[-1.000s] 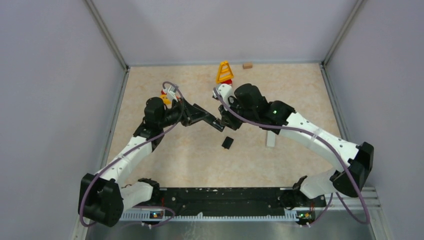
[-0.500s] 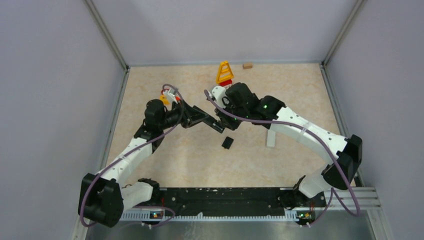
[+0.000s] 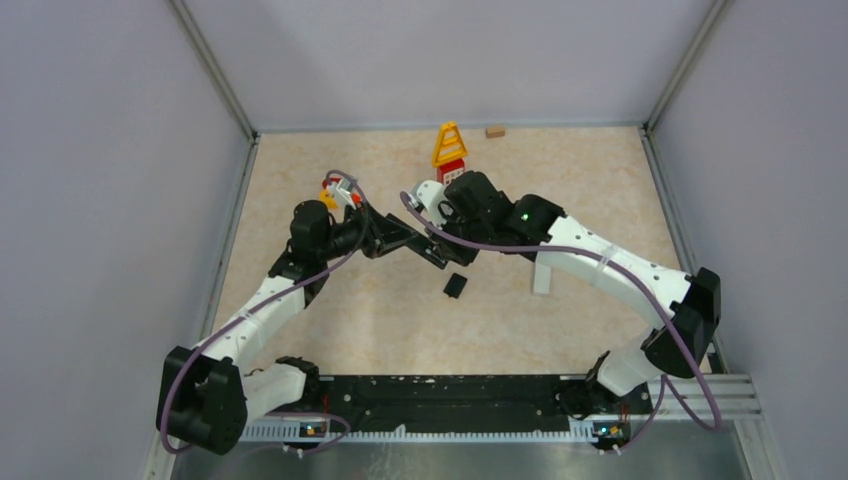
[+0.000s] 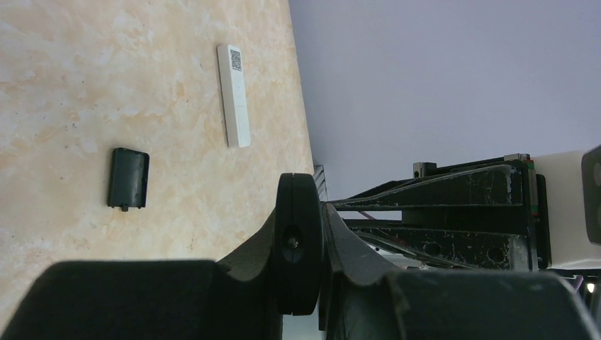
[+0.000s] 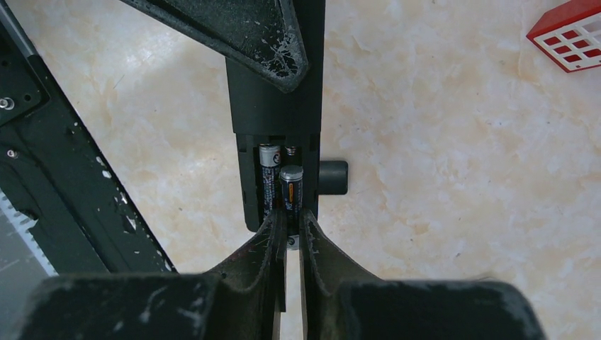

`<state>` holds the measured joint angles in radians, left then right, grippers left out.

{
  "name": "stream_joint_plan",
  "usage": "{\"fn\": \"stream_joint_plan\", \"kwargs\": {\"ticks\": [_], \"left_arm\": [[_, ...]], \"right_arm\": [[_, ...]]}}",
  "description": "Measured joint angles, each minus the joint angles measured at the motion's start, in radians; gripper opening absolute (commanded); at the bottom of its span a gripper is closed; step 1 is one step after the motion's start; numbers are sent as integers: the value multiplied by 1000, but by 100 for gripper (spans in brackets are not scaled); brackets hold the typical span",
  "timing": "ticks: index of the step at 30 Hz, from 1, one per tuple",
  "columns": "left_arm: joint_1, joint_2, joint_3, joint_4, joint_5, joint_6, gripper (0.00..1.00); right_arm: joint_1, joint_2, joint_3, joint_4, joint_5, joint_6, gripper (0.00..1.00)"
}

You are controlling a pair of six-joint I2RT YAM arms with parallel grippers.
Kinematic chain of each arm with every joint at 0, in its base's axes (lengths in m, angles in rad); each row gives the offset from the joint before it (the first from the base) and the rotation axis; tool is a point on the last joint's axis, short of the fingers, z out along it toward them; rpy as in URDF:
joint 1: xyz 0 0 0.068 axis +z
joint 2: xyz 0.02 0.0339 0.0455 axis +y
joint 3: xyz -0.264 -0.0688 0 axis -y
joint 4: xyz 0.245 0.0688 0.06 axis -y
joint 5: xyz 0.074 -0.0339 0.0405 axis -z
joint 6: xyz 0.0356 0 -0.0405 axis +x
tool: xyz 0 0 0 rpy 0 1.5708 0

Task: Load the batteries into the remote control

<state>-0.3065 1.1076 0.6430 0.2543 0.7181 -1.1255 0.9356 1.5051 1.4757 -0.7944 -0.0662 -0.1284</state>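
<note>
Right wrist: remote (image 5: 273, 113) runs up the frame with its back open to the camera. It looks held off the table (image 3: 380, 320).
Batteries: seated battery (image 5: 268, 177) lies in the left slot. Second battery (image 5: 291, 188) is in the right slot, set nearer the camera than its neighbour and short of the spring at the far end. Not fully home, I'd say.
Right gripper (image 5: 288, 230): jaws almost closed with a thin slit between them, nothing pinched that I can see. Tips sit right at the second battery's near end.
Left gripper (image 4: 303, 227): clamped on the remote's solid half, away from the bay.
Risk 1: if the push lands off-axis, the tips could skid off the end and the battery could tilt up and pop out.
Risk 2: the load acts far from the left grip, so the remote may pivot or slip in the jaws.
Risk 3: a dropped battery would roll across the table.
Polarity: markings too small to read.
Cover: black battery cover (image 3: 455, 285) lies on the table near the remote, apart from it.
Nearby: white bar (image 3: 541, 277) right of the cover; yellow cone (image 3: 449, 145) with a red block (image 3: 453, 168) just beside it; small wooden block (image 3: 494, 131) by the far wall.
In the way: nothing between the tips and the bay. The two wrists are close, so there is little room to re-angle.
</note>
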Motion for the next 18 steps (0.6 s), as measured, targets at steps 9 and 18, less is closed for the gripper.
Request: {"fn": "stream_joint_plan", "kwargs": {"ticks": [9, 18], "left_arm": [[0, 0, -1, 0, 3, -2, 0], [0, 0, -7, 0, 9, -3, 0]], "right_arm": [[4, 4, 0, 0, 2, 2, 24], [5, 8, 0, -2, 12, 25, 43]]}}
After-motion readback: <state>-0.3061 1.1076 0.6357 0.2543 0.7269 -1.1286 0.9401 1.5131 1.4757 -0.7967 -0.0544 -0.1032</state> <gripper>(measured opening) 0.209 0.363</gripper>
